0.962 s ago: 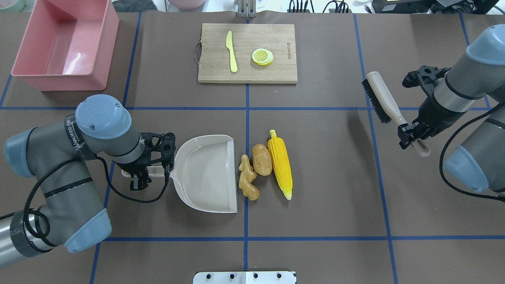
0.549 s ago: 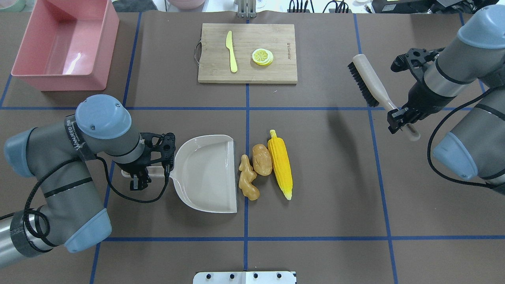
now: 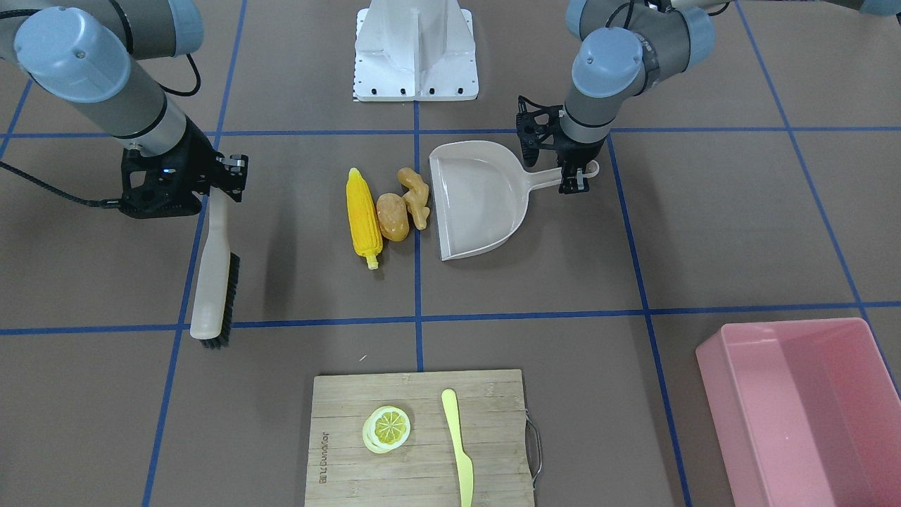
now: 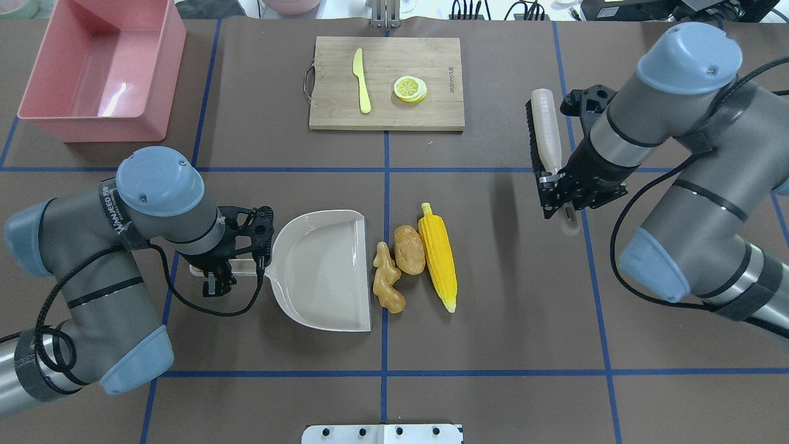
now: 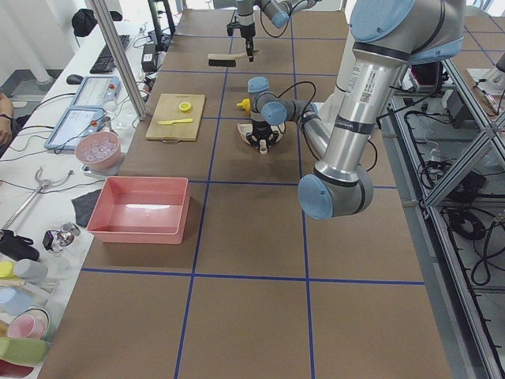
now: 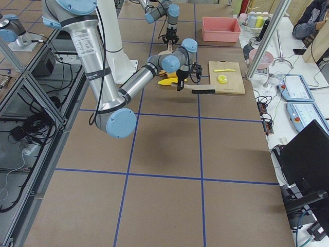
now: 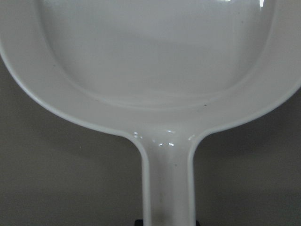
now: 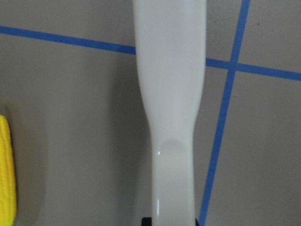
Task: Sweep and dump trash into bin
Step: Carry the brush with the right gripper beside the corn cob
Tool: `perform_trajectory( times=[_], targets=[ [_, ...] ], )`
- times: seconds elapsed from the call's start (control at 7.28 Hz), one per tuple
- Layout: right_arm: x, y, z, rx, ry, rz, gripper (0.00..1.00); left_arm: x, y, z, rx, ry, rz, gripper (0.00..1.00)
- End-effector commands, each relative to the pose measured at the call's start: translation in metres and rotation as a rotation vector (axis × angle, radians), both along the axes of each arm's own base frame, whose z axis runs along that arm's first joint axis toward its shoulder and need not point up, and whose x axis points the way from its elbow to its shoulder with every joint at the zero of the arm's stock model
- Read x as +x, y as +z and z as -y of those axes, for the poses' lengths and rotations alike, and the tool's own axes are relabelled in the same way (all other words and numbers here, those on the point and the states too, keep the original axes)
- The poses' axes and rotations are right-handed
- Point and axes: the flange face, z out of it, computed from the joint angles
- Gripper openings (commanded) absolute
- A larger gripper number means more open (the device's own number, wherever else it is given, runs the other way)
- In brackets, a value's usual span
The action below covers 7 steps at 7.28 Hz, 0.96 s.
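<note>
The trash lies in a row mid-table: a yellow corn cob [image 4: 438, 256] [image 3: 364, 215], an orange-brown potato [image 4: 409, 249] [image 3: 393, 217] and a tan ginger root [image 4: 387, 287] [image 3: 414, 196] by the mouth of a beige dustpan [image 4: 320, 271] [image 3: 479, 197]. My left gripper [image 4: 217, 271] [image 3: 574, 172] is shut on the dustpan's handle [image 7: 168, 188]. To the right of the corn, above the table, my right gripper [image 4: 558, 197] [image 3: 215, 184] is shut on the handle of a beige brush [image 4: 543, 139] [image 3: 211, 282] [image 8: 171, 103] with black bristles. The pink bin [image 4: 102, 68] [image 3: 802, 408] stands at the far left.
A wooden cutting board [image 4: 431, 114] [image 3: 338, 451] at the far middle carries a yellow knife [image 4: 361, 80] and a lemon slice [image 4: 410, 88]. A white mounting plate [image 4: 382, 433] sits at the near edge. Blue tape lines cross the brown table.
My right arm has swung the brush leftward toward the trash and turned it so it points away from the robot. The left arm and dustpan have stayed put.
</note>
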Motion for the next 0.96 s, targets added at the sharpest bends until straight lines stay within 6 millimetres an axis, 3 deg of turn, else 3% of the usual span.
perform_trajectory(
  times=[0.0,0.27,0.41,0.82],
  targets=[
    [-0.060,-0.010,-0.043,0.042,-0.092,0.079,0.00,0.000,0.000,0.000,-0.001,0.000,0.001,0.00],
    [-0.081,-0.012,-0.059,0.110,-0.130,0.180,0.00,0.000,-0.001,0.000,0.000,0.000,0.000,0.00],
    [-0.082,-0.008,-0.066,0.150,-0.139,0.230,0.00,-0.001,-0.001,0.001,0.000,-0.002,0.000,0.00],
    [-0.051,0.058,-0.087,0.186,-0.127,0.308,0.00,0.000,-0.002,0.000,0.001,0.000,-0.002,0.00]
  ],
)
